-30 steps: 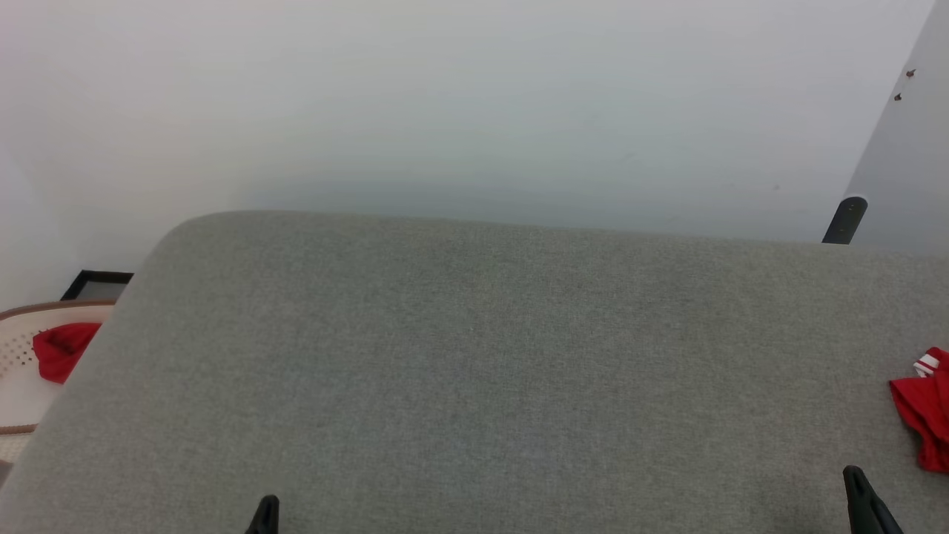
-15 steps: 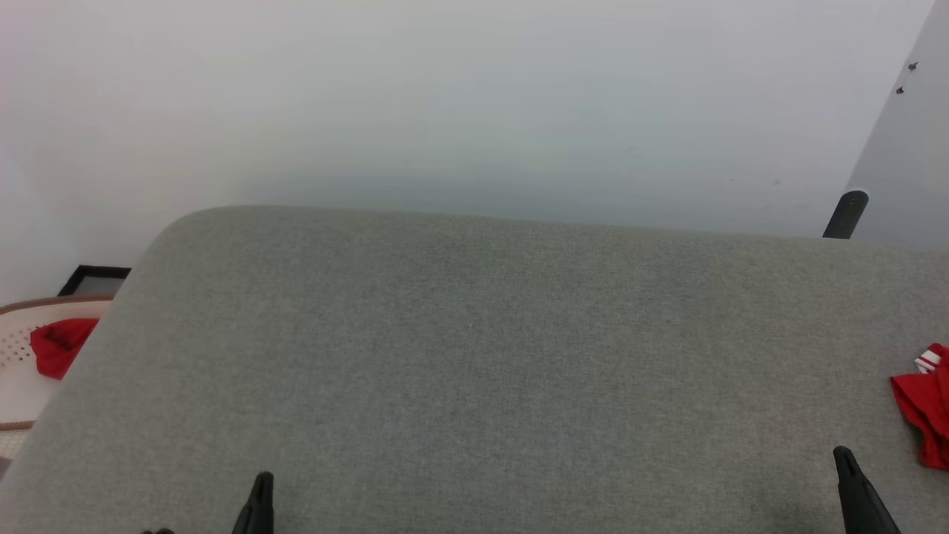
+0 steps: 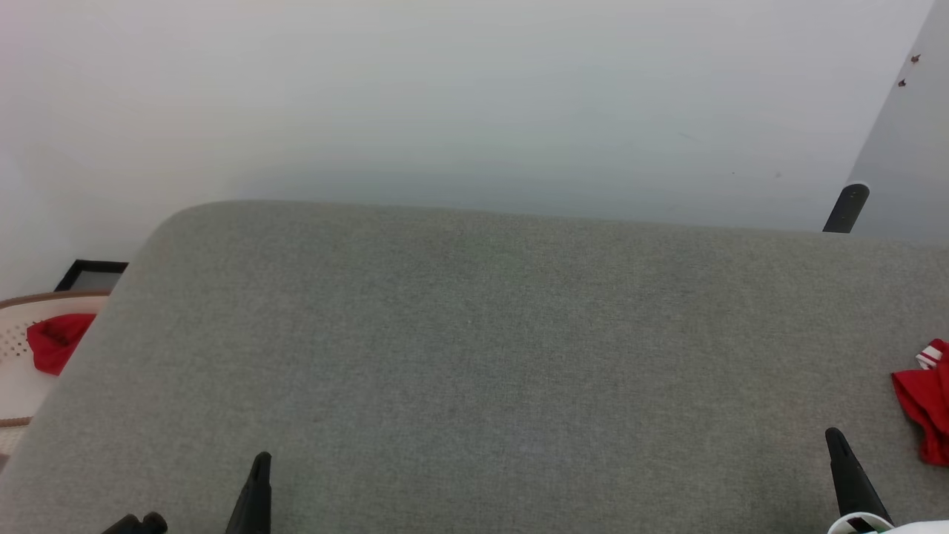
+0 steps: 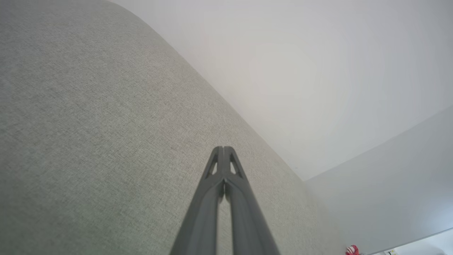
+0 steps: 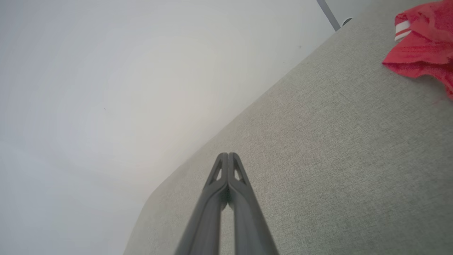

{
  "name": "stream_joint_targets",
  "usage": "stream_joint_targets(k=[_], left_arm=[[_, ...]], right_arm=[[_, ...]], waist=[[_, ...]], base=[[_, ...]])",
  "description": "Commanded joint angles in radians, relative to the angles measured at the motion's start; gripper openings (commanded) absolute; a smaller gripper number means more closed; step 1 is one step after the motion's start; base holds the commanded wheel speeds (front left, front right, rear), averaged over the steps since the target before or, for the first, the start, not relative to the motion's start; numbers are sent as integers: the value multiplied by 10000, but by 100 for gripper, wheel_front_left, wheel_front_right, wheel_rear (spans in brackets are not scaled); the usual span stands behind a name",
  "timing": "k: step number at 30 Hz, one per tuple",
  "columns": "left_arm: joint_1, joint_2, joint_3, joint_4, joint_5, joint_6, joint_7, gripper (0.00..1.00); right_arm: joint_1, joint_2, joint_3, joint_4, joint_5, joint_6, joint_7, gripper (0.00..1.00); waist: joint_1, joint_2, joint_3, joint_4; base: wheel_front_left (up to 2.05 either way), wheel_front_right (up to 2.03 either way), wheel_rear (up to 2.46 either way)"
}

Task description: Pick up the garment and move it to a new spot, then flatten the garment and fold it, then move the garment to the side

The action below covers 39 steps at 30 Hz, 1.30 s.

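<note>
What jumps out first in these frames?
The crumpled red jersey with white-and-red striped trim, lying at the right of the broad grey woven-fabric surface. Next, a small plain red cloth in a pale perforated basket off its left side. The dark left end effector and right end effector sit shut at the near edge.

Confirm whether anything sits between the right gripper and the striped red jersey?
Nothing visible does. The right gripper, shut, is over bare grey upholstery. The garment lies crumpled to its right on the same surface, with only open fabric between them. The garment runs past the head view's right edge.
</note>
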Motion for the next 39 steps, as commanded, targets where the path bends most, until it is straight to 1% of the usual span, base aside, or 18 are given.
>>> stream_joint_targets(k=[1,22,39], left_arm=[[-267,0,85,-72,-340,-12,80,0],[-894,-200,329,170,-2543,-18,736,0],[-1289,-341,491,336,-3937,-22,1165,0]], right_arm=[[-284,-12,4,-28,340,-3,31,0],[-955,49,59,554,2537,-4,269,0],[-1356,91,98,933,3917,-3,413,0]], waist=[[0,0,14,-3],[0,0,178,-33],[0,0,303,-56]], base=[[0,0,0],[0,0,0],[0,0,0]])
